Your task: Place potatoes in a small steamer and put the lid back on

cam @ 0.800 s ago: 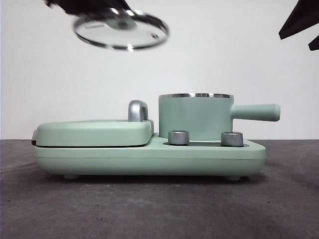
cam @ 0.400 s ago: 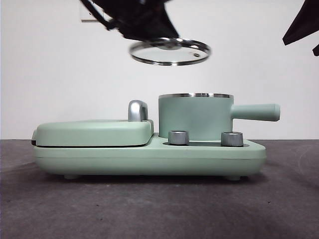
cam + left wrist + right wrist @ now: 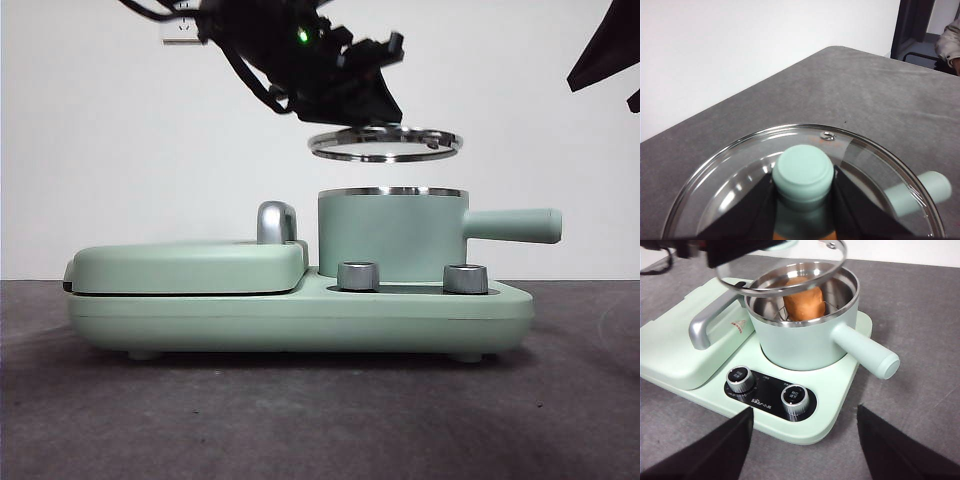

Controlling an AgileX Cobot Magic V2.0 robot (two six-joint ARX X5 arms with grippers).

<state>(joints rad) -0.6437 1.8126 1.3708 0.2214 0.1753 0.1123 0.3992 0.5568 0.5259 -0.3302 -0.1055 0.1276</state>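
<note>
- The left hand (image 3: 802, 200) is clamped on the lid's (image 3: 385, 145) mint knob (image 3: 803, 172) — one black jaw on each side of it, as the left wrist view shows.
- In the front view the lid hangs level in the air just above the steamer (image 3: 392, 235), apart from its steel rim and set a little to the left of centre over it.
- The dark left arm (image 3: 300, 55) reaches in from the upper left, a small green light showing on it.
- The potato (image 3: 804, 304), orange-brown, sits inside the steamer on a metal rack; the right wrist view shows it through and under the glass lid (image 3: 785, 270).
- The steamer stands on the right half of a mint-green cooker base (image 3: 300, 315), its straight handle (image 3: 512, 226) pointing right.
- Two steel dials (image 3: 359, 276) (image 3: 465, 279) sit on the base in front of the steamer.
- On the left half lies the closed griddle cover (image 3: 190, 265) with a chrome handle (image 3: 276, 222).
- The right hand (image 3: 805, 440) hangs well apart from the cooker on its near side, jaws spread wide, holding nothing; in the front view it shows only as a black tip (image 3: 605, 55) at the upper right.
- The base rests on a dark grey tabletop (image 3: 320, 420).
</note>
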